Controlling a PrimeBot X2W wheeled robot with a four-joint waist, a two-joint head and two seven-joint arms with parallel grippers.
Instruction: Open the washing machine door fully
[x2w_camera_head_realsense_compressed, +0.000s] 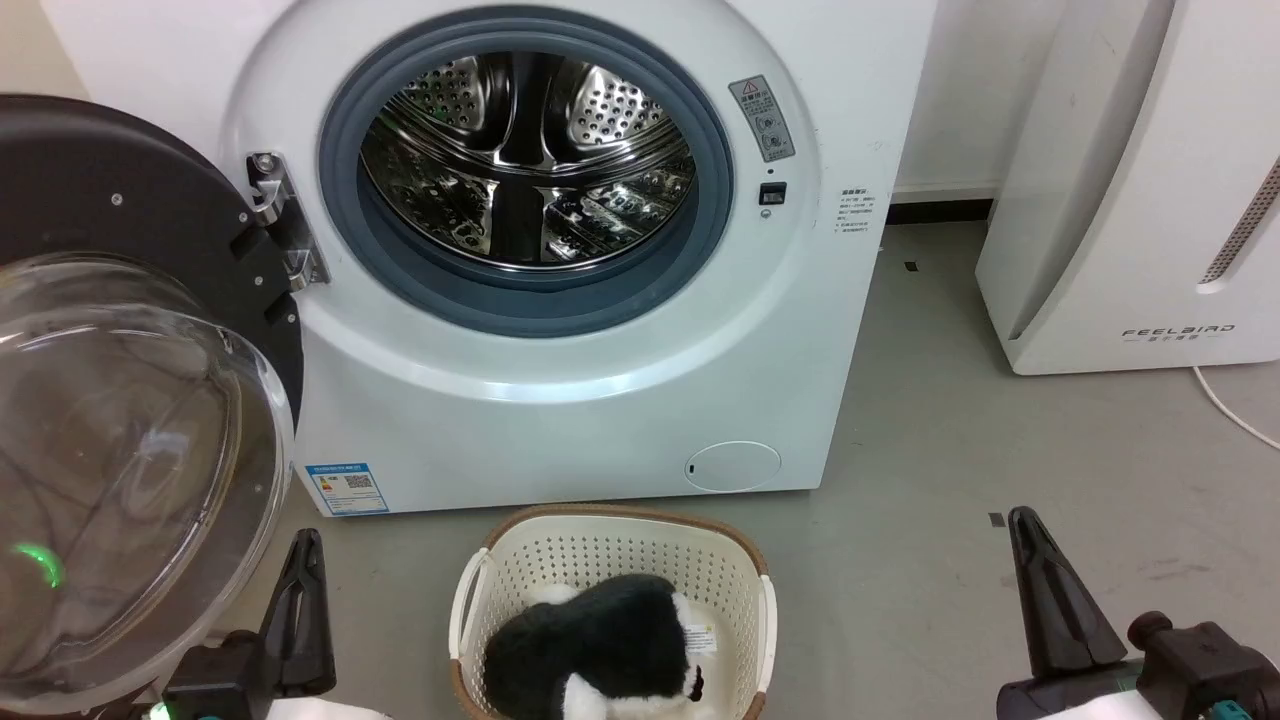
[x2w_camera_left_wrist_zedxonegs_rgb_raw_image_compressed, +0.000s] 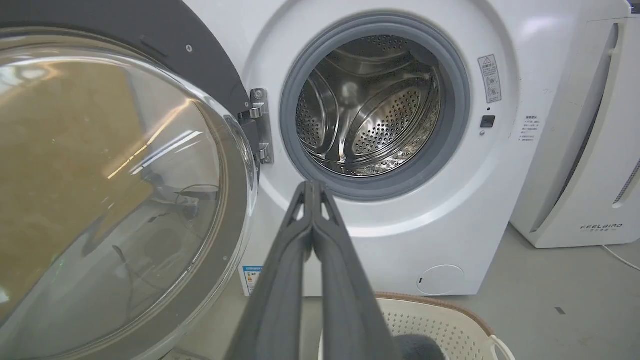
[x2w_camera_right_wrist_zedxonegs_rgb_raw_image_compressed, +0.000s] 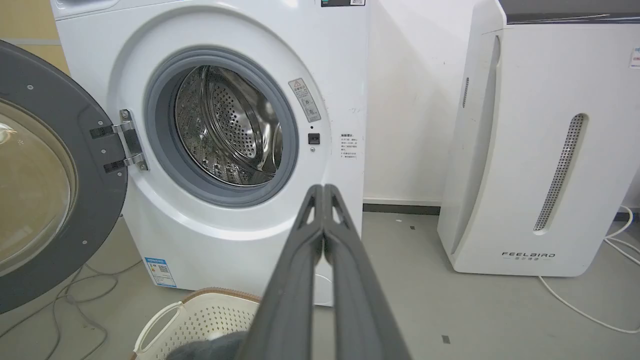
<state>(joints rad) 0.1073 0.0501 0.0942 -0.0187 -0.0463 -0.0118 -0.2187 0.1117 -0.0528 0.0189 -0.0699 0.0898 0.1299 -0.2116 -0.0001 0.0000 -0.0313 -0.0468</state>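
Observation:
The white washing machine (x2w_camera_head_realsense_compressed: 600, 400) stands in front of me, its steel drum (x2w_camera_head_realsense_compressed: 527, 160) bare inside the grey gasket. The washing machine door (x2w_camera_head_realsense_compressed: 130, 450), black rim around a bulging clear bowl, is swung wide out to the left on its metal hinge (x2w_camera_head_realsense_compressed: 285, 235); it also shows as the door (x2w_camera_left_wrist_zedxonegs_rgb_raw_image_compressed: 110, 190) and the door (x2w_camera_right_wrist_zedxonegs_rgb_raw_image_compressed: 45, 185). My left gripper (x2w_camera_head_realsense_compressed: 305, 545) sits low, just right of the door's bowl, apart from it, fingers pressed together on nothing (x2w_camera_left_wrist_zedxonegs_rgb_raw_image_compressed: 312, 187). My right gripper (x2w_camera_head_realsense_compressed: 1025, 525) hangs at the lower right, likewise shut and empty (x2w_camera_right_wrist_zedxonegs_rgb_raw_image_compressed: 324, 190).
A cream laundry basket (x2w_camera_head_realsense_compressed: 610, 545) holding a black-and-white plush toy (x2w_camera_head_realsense_compressed: 600, 650) stands on the floor right before the washer. The white FEELBIRD appliance (x2w_camera_head_realsense_compressed: 1140, 190) is to the right, with a white cable (x2w_camera_head_realsense_compressed: 1235, 410) beside it. Cables (x2w_camera_right_wrist_zedxonegs_rgb_raw_image_compressed: 75, 295) lie under the door.

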